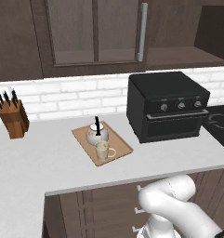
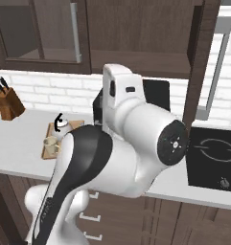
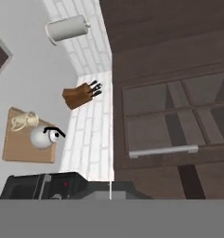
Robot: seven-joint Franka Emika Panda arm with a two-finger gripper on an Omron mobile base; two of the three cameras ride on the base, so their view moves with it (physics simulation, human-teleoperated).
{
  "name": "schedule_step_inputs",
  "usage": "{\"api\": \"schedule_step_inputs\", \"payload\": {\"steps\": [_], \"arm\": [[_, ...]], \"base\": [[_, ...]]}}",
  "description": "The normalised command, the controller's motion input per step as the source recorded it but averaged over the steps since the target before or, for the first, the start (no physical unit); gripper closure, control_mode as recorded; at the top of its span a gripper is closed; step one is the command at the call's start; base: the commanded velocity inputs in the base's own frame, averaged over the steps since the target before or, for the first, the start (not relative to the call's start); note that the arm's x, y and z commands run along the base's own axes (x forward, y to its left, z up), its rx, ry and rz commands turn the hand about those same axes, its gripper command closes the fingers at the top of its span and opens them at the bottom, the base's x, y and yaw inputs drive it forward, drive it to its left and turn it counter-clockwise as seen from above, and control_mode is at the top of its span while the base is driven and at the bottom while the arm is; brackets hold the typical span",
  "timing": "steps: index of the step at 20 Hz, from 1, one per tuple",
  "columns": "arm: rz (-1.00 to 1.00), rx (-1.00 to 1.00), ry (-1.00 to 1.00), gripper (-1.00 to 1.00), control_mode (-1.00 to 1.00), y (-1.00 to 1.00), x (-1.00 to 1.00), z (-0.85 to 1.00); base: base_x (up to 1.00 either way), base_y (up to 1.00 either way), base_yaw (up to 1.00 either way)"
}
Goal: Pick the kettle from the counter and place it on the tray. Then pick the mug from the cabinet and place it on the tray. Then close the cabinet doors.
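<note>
Kettle (image 1: 96,133) and mug (image 1: 103,150) both sit on the tray (image 1: 121,144) on the counter (image 1: 39,158), the mug just in front of the kettle, left of the black oven (image 1: 167,106). I see only the left cabinet door (image 1: 95,30) shut, its grey handle (image 1: 142,31) upright. My gripper is fully closed with nothing in it. A knife block (image 1: 13,118) stands well left by the wall.

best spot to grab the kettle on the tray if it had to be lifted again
Grip the kettle by its thin black arched handle, coming straight down from above. The handle stands upright over the squat round body, which looks too wide to pinch, and the mug sits close beside it on the tray, crowding that side.
</note>
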Motion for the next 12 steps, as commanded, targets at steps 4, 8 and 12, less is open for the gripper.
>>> {"api": "schedule_step_inputs", "payload": {"steps": [4, 8, 12], "arm": [[0.00, 0.18, -0.24, 1.00, -1.00, -0.99, -0.35, -0.18], [-0.05, 0.13, -0.29, 1.00, -1.00, -0.98, -0.11, -0.28], [-0.08, 0.05, -0.31, 1.00, -1.00, -0.87, -0.03, -0.34]], "base": [[0.00, 0.00, 0.00], [0.00, 0.00, 0.00], [0.00, 0.00, 0.00]]}}
